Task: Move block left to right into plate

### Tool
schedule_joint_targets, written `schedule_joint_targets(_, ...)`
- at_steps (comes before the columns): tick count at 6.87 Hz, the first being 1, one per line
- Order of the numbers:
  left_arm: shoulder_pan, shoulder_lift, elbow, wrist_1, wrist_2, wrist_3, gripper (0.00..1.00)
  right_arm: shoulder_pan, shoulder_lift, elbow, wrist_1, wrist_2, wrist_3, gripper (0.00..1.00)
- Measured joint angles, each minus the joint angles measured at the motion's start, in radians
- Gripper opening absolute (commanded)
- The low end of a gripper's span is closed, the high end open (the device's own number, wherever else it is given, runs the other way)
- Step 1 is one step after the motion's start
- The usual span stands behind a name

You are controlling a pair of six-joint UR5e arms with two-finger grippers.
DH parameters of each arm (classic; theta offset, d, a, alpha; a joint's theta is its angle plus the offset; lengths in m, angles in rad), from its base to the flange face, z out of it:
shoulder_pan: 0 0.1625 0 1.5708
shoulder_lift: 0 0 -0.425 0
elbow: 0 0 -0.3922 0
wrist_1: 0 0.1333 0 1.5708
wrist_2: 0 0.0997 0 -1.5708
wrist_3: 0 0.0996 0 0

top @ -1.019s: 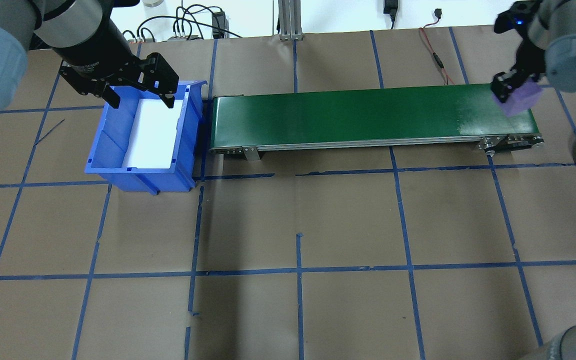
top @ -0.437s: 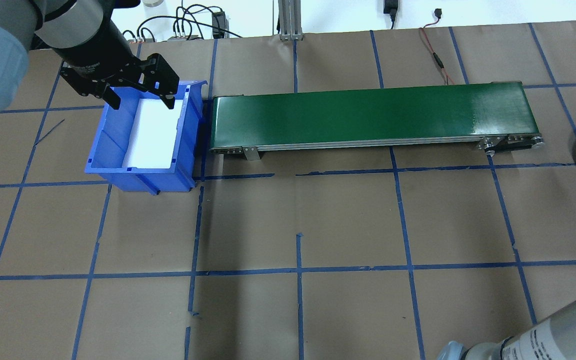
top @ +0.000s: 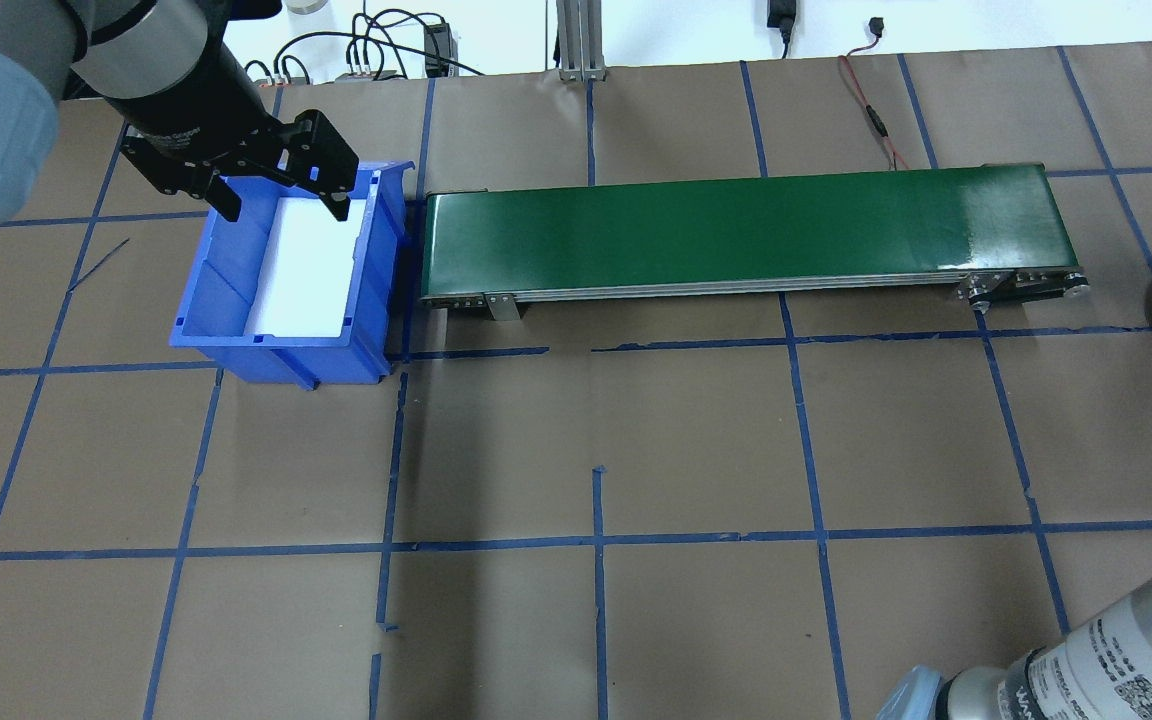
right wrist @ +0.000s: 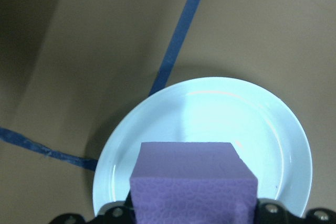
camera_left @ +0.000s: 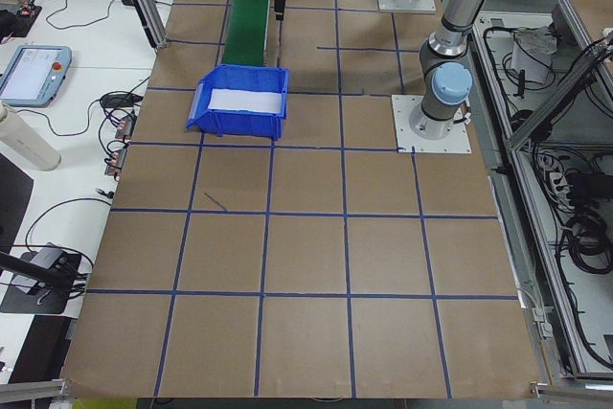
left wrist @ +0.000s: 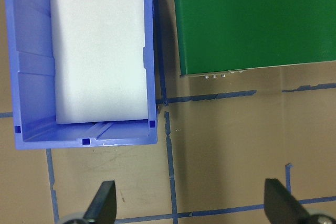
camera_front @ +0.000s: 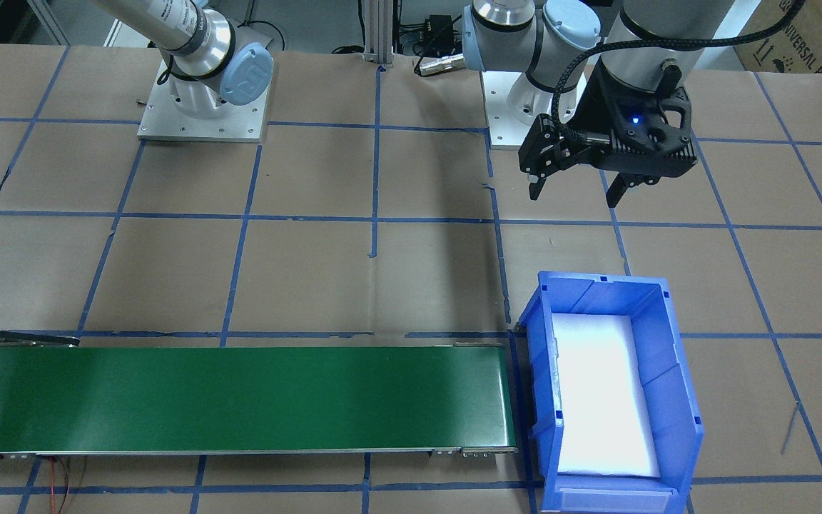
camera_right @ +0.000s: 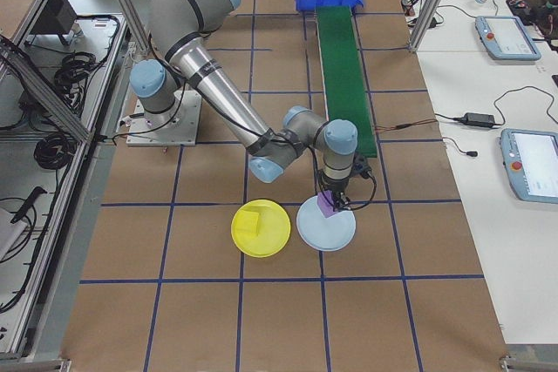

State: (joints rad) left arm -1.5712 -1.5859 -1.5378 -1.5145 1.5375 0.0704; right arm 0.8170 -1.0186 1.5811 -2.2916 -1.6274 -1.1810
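Right wrist-mounted view: purple foam cube [right wrist: 193, 182] sits clamped between the right gripper [right wrist: 193, 211]'s fingers, over the pale blue round plate [right wrist: 273, 129]; the yellow plastic plate [camera_right: 260, 228] lies just beside, out of this view. Left gripper [left wrist: 191, 205] hangs spread wide, empty.

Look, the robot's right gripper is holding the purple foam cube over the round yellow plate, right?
Not quite. The right gripper holds the purple foam cube over the round pale blue plate, not the yellow plate beside it. The right wrist view and the exterior right view show this.
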Motion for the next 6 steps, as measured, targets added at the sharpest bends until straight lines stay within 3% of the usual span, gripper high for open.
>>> schedule_joint_targets(4, -0.001, 0.0, 0.013, -0.062, 0.058, -0.015, 1.0, -0.031, -0.01, 0.001, -0.003, -0.014, -0.031, 1.0)
schedule_joint_targets(6, -0.004, 0.0, 0.013, -0.061, 0.069, -0.004, 1.0, -0.004, -0.105, 0.006, 0.071, -0.003, 0.031, 1.0)
